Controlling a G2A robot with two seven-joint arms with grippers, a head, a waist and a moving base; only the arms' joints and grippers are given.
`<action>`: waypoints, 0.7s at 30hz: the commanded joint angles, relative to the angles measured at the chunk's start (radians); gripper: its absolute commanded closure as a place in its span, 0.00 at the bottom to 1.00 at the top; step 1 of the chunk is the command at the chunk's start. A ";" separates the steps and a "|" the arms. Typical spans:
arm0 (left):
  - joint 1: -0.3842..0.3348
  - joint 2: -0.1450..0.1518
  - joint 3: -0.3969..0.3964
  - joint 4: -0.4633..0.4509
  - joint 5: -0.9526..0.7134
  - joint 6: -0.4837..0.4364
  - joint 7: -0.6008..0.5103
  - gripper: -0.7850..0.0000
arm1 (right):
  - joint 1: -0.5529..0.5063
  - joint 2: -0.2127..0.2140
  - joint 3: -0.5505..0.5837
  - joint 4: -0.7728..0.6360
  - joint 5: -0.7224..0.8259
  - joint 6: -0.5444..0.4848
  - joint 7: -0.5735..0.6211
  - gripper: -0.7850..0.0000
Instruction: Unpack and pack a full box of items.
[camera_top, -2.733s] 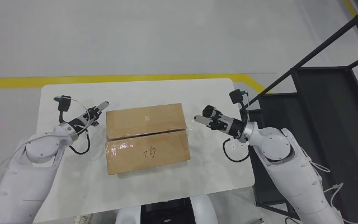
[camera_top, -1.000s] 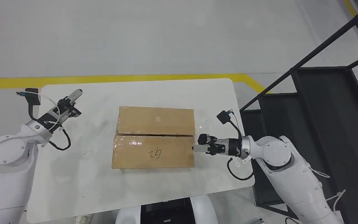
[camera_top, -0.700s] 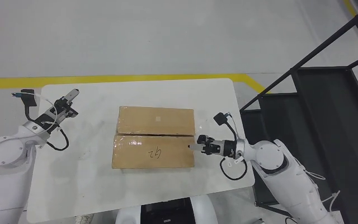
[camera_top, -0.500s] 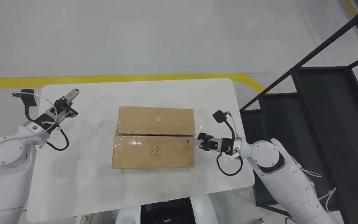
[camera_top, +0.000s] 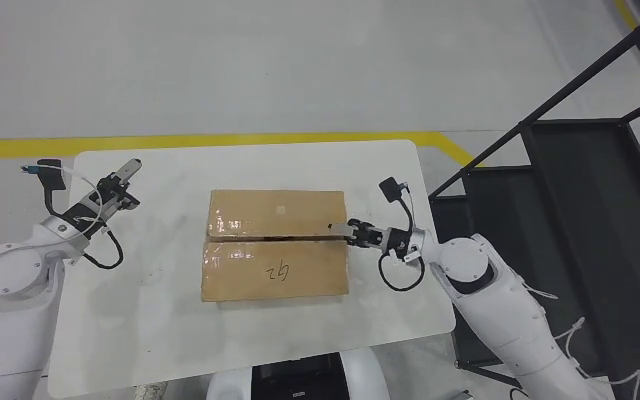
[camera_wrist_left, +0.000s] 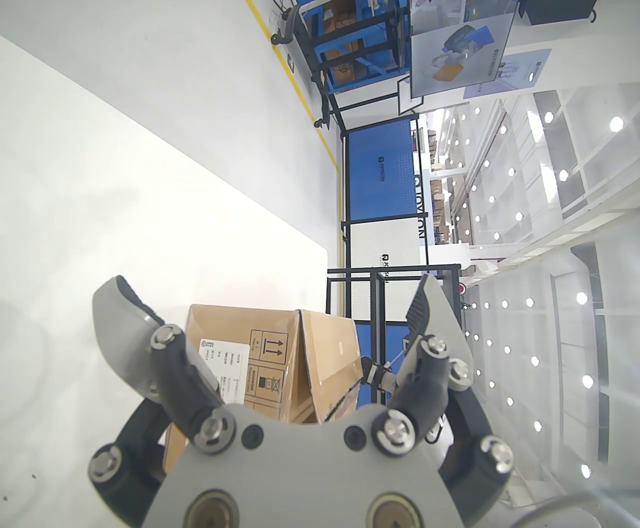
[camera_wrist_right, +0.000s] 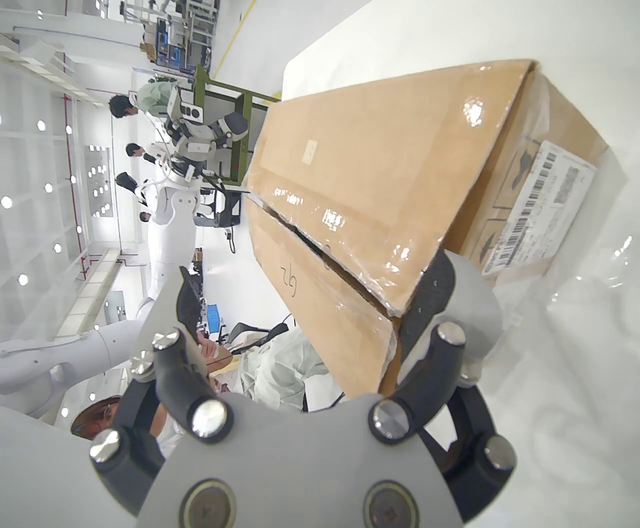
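Note:
A brown cardboard box (camera_top: 275, 245) lies in the middle of the white table (camera_top: 140, 320), its two top flaps meeting along a taped seam that gapes a little. My right gripper (camera_top: 350, 231) is at the seam's right end, open. In the right wrist view, one finger (camera_wrist_right: 445, 285) touches the corner of the far flap of the box (camera_wrist_right: 380, 165), which sits slightly raised, and the right gripper (camera_wrist_right: 312, 272) straddles the near flap's corner. My left gripper (camera_top: 125, 181) is open and empty near the table's far left corner, well away from the box (camera_wrist_left: 270, 350); the wrist view shows this gripper (camera_wrist_left: 272, 295) facing the box's end.
A white barcode label (camera_wrist_right: 540, 210) is stuck on the box's right end. A black metal frame (camera_top: 570, 170) stands just off the table's right edge. A yellow floor line (camera_top: 250, 141) runs behind the table. Bare tabletop lies left of and in front of the box.
The box has been turned square and shifted right since the first frame. My left gripper withdrew to the far left corner. My right gripper came down to the seam.

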 joint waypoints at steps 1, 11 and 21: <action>0.000 0.000 0.000 0.000 0.000 0.000 0.000 0.00 | 0.022 -0.007 -0.011 0.016 0.050 0.014 -0.039 0.00; 0.000 0.000 0.000 0.000 0.000 0.000 0.000 0.00 | 0.128 -0.047 -0.078 0.079 0.257 0.072 -0.166 0.00; 0.000 0.000 0.000 0.000 0.000 0.000 0.000 0.00 | 0.152 -0.051 -0.097 0.072 0.261 0.148 -0.076 0.00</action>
